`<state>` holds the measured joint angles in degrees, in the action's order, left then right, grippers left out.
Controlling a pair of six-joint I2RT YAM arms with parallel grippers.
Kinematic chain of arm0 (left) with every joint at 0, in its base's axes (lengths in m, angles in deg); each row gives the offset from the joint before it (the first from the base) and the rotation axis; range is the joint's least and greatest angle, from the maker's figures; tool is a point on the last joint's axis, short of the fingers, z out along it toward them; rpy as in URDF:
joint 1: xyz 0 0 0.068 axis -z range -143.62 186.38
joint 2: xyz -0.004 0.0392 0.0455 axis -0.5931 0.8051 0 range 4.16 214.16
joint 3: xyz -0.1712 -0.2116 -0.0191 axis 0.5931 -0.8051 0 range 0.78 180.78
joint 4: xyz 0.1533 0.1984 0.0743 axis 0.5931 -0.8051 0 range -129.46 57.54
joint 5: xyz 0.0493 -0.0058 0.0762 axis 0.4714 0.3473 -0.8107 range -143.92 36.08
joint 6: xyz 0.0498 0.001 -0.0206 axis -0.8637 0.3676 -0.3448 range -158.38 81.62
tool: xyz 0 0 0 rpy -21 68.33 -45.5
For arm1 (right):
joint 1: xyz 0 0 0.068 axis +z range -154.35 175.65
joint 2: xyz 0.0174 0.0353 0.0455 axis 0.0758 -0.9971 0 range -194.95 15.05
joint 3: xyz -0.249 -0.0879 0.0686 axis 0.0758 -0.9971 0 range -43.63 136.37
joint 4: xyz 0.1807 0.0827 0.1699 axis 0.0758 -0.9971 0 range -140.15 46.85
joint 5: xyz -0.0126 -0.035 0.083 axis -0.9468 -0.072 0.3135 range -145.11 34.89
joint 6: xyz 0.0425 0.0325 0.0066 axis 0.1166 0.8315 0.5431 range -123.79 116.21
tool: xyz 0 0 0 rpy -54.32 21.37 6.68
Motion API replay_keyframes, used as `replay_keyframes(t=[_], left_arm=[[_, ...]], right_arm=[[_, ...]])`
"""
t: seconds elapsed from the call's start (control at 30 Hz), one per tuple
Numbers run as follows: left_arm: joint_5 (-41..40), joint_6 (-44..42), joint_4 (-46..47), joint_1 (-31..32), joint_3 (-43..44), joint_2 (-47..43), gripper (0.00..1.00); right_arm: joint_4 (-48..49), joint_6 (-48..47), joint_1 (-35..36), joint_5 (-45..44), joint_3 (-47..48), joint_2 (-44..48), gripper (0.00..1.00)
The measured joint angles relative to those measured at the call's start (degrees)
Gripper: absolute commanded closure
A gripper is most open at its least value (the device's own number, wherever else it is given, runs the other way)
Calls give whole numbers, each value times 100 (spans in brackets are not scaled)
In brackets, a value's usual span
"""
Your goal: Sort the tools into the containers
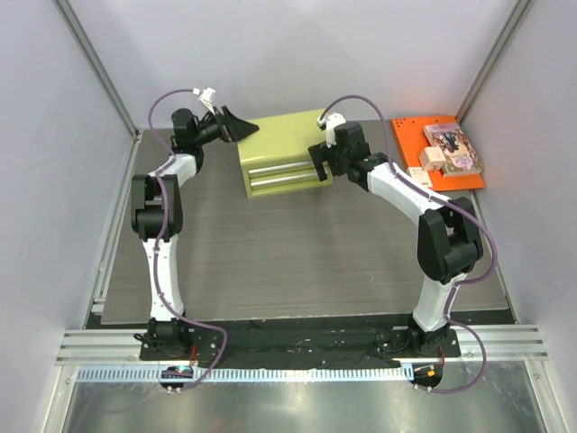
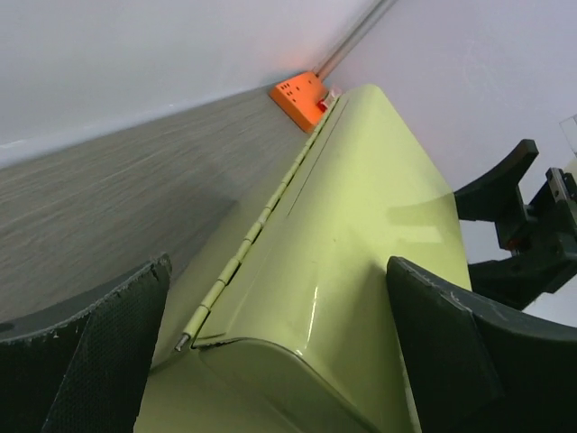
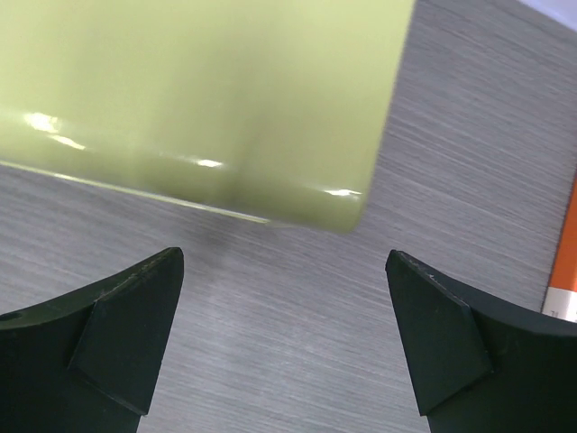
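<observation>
**Both grippers open at the closed toolbox, other items on the tray**

Top view: the olive-green toolbox [image 1: 279, 149] sits at 12 o'clock on the table [image 1: 288, 262], its lid down and its two drawers [image 1: 287, 178] shut. The left gripper [image 1: 236, 126] hovers at the box's 9 o'clock corner. The right gripper [image 1: 323, 162] hangs at its 3 o'clock end, level with the drawer fronts. This looks like a two-sided approach, one arm at each end of the box. At 2 o'clock an orange tray [image 1: 410, 135] carries a large picture-covered box or book and a few pale blocks. Nothing is held.

Left wrist view: the jaws stand wide apart, straddling the lid's end beside the hinge [image 2: 243, 248], not touching it. That placement suits grasping the box's end.

Right wrist view: the jaws are spread wide and empty above bare table, with the box's corner at 11 o'clock and a sliver of the tray at 3 o'clock.

No brand or label shows on the toolbox. The print on the picture-covered item is too small to read.
</observation>
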<state>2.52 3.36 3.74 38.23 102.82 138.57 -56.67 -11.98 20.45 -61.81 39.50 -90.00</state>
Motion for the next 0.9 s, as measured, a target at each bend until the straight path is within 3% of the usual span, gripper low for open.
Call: replay_keyframes(t=[0.57, 0.9], left_arm=[[251, 616, 988, 291, -2573, -1593, 0], [273, 713, 992, 903, -3552, -2446, 0]], right_arm=[[223, -52, 0, -531, -184, 184, 0], [-212, -136, -428, -577, -514, 1174, 0]])
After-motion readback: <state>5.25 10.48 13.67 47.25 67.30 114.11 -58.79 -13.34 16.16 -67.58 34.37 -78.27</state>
